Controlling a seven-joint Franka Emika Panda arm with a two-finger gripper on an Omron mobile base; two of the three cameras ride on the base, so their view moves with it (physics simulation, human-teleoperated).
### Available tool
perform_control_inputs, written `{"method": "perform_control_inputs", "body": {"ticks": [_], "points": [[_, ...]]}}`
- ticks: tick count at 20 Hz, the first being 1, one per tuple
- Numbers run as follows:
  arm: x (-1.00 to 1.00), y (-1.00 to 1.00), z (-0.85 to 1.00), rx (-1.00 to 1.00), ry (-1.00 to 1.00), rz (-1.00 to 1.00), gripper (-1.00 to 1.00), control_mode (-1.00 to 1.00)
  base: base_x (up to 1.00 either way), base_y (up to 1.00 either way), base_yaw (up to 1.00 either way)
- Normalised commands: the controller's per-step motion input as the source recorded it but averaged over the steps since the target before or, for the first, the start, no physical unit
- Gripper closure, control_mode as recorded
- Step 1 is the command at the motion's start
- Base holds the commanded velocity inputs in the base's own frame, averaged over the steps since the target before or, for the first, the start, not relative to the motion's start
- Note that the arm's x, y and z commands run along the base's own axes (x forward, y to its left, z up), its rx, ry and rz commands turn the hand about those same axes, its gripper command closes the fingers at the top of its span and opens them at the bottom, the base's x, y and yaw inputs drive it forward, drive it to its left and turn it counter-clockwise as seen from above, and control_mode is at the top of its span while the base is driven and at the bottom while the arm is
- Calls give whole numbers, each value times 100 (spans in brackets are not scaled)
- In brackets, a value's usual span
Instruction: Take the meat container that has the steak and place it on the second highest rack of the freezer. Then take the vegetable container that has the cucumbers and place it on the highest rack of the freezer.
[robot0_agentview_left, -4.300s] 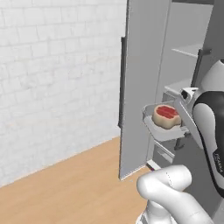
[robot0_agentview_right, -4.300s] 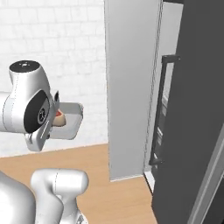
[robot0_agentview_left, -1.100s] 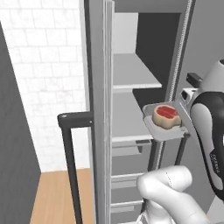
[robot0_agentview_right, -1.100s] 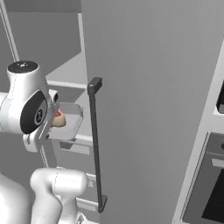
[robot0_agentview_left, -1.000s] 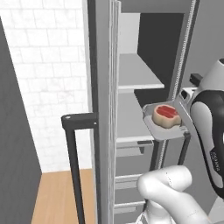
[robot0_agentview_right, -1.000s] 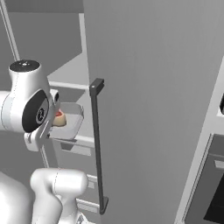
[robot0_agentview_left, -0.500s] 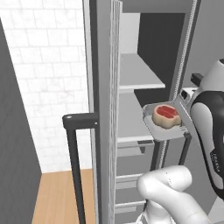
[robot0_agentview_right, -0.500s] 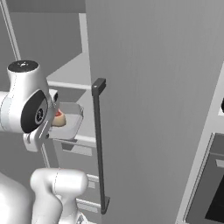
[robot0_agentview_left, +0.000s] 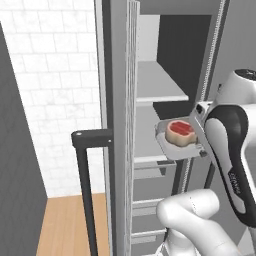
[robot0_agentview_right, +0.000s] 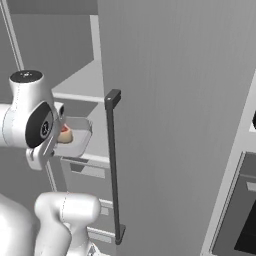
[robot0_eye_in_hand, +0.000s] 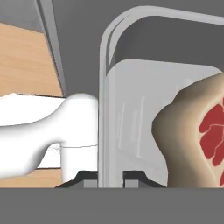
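Note:
The meat container (robot0_agentview_left: 172, 145) is a shallow grey tray with a red steak (robot0_agentview_left: 181, 129) in it. It hangs level in front of the open freezer's shelves (robot0_agentview_left: 155, 87), about level with the second highest shelf (robot0_agentview_left: 145, 150). My gripper (robot0_eye_in_hand: 110, 177) is shut on the tray's rim (robot0_eye_in_hand: 104, 87), and the steak (robot0_eye_in_hand: 199, 135) lies close by. From the right side the container (robot0_agentview_right: 77, 134) shows just past my arm. The vegetable container with the cucumbers is out of view.
The freezer door (robot0_agentview_right: 175, 100) stands open to the left with a long dark handle (robot0_agentview_right: 114, 165). Its edge (robot0_agentview_left: 120, 125) and the handle (robot0_agentview_left: 85, 190) stand left of the shelves. Drawers (robot0_agentview_left: 147, 220) sit below them. A white brick wall (robot0_agentview_left: 55, 90) lies at left.
Since four seconds ago the whole picture has swung from the door's outside to the freezer's inside, so the base has moved. In the last second it barely shifts. The container stays gripped.

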Motion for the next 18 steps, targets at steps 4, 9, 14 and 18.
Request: {"method": "perform_control_inputs", "body": {"ticks": [4,9,14,18], "points": [[66,31,-29,0,-2,4,100,-100,0,0,0],[66,0,-50,1,-8,10,100,-100,0,0,0],[44,0,-92,0,-9,5,100,-100,0,0,0],[70,0,-34,2,-10,0,100,-100,0,0,0]]}}
